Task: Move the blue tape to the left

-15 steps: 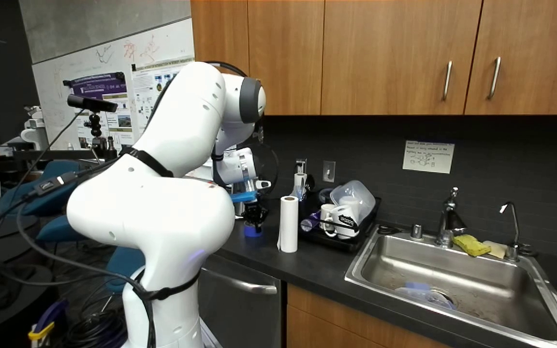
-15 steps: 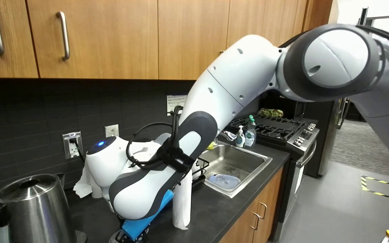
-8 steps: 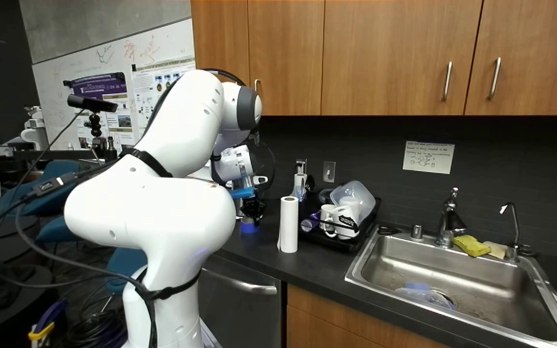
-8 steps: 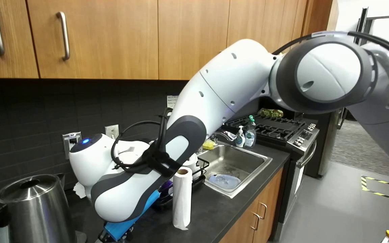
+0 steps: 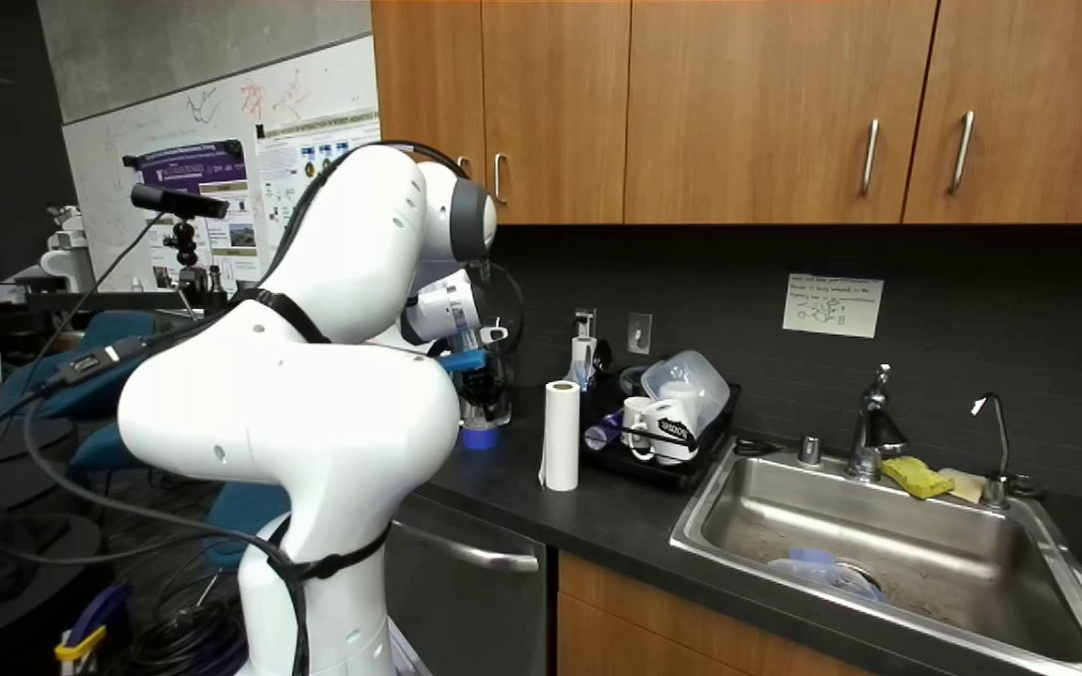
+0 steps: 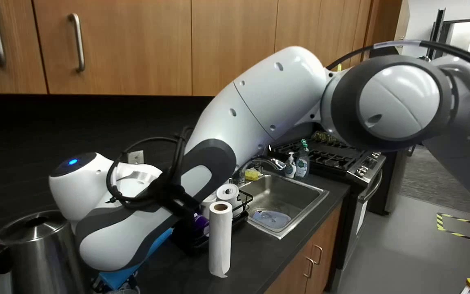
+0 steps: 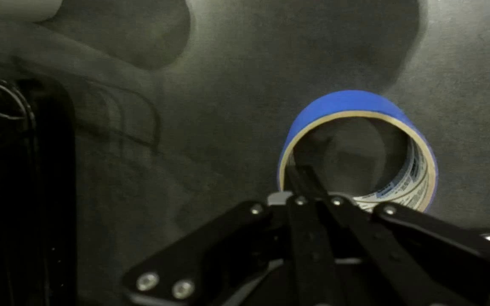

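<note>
The blue tape (image 5: 479,437) is a low round roll on the dark counter, under my gripper in an exterior view. In the wrist view the tape (image 7: 351,102) shows as a ring with a tan rim and a printed inner wall. My gripper (image 7: 306,178) has its fingers together, with the tips above the ring. The gripper hides the ring's near-left wall. In an exterior view the gripper (image 5: 480,399) is above the tape. In the other exterior picture the arm hides the tape.
A white paper towel roll (image 5: 561,437) stands upright on the counter, also in an exterior view (image 6: 220,241). A black dish rack (image 5: 611,460) with cups stands behind it and shows in the wrist view (image 7: 53,191). A steel kettle (image 6: 43,253) stands close to the gripper. A sink (image 5: 879,582) is farther right.
The arm and gripper have moved left in both exterior views, nearer the kettle. The blue tape has slid left along with the gripper. The paper towel roll has not moved.
</note>
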